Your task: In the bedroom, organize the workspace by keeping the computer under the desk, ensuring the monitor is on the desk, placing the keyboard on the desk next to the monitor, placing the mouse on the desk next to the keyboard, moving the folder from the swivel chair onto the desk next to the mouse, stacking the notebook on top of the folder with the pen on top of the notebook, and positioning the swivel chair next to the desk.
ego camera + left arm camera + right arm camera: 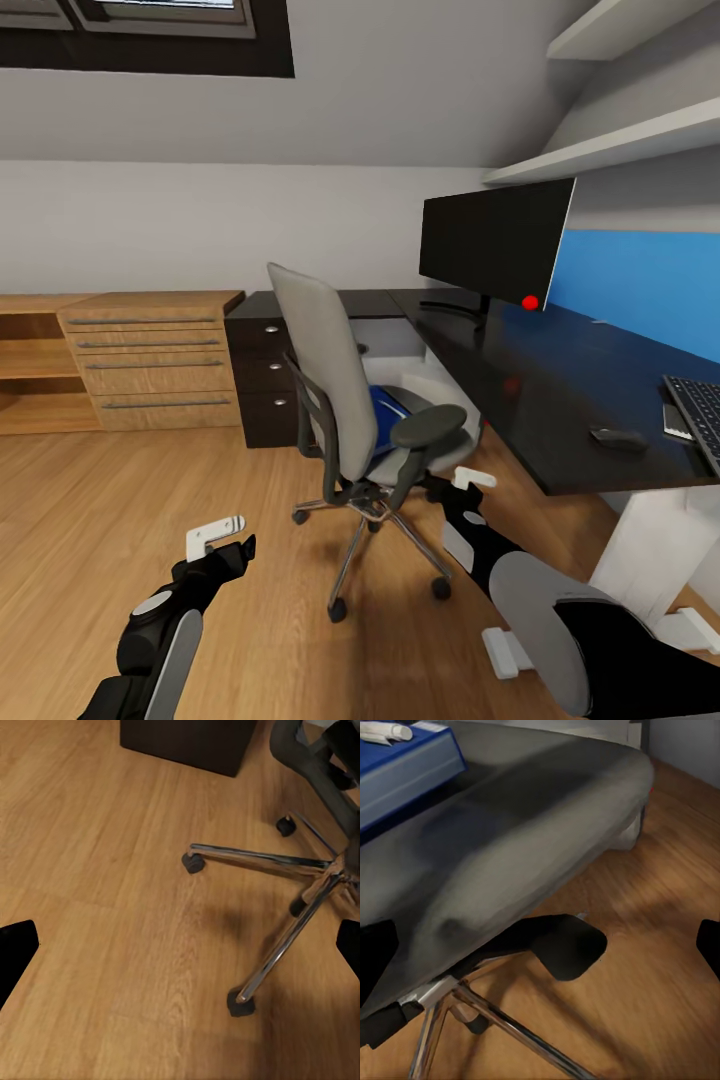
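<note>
The grey swivel chair (pixel 330 380) stands out from the black desk (pixel 520 370), its seat turned toward it. A blue folder (pixel 385 410) lies on the seat, and in the right wrist view the folder (pixel 405 772) has a white item (pixel 382 731) on top. The monitor (pixel 495 240) stands on the desk's far end. The mouse (pixel 618 436) and keyboard (pixel 700 415) lie near the desk's front edge. My right gripper (pixel 468 485) is open, low beside the chair's armrest and seat edge. My left gripper (pixel 222 535) is open above the floor, left of the chair base (pixel 300 885).
A dark drawer unit (pixel 262 375) stands behind the chair, with a wooden chest of drawers (pixel 150 360) to its left. White shelves (pixel 610 140) hang above the desk. The chair's castors (pixel 240 1003) spread over the wooden floor (pixel 100 500).
</note>
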You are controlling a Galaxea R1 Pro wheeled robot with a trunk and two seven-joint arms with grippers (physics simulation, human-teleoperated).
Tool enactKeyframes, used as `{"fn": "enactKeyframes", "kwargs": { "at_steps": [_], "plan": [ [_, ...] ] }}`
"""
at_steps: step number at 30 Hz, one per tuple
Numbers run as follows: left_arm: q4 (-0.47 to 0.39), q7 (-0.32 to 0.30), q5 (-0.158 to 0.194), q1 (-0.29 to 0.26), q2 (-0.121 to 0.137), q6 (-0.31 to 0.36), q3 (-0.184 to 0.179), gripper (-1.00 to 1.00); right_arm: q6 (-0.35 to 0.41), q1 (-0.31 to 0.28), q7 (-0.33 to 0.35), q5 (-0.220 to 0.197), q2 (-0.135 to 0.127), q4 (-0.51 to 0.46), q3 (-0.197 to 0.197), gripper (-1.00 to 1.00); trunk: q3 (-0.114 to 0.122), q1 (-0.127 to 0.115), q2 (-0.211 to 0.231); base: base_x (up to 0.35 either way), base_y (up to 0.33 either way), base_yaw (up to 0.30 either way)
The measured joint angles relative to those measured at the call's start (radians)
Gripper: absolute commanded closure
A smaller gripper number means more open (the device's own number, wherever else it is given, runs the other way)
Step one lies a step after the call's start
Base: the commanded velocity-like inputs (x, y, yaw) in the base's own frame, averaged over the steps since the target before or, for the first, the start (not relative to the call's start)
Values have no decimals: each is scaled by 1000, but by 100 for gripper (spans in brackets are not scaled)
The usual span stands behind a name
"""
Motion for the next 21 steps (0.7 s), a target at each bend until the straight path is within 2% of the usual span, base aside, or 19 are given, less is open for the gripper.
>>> {"fn": "enactKeyframes", "kwargs": {
  "at_steps": [4,21],
  "plan": [
    [0,0,0,0,0,0,2,-100,-1,0,-3,-2,1,0,-8,-100,3,0,0,0,0,166],
    [0,0,1,0,0,0,2,-100,-2,0,-1,0,7,0,0,-100,19,0,0,-1,1,209]
  ]
}}
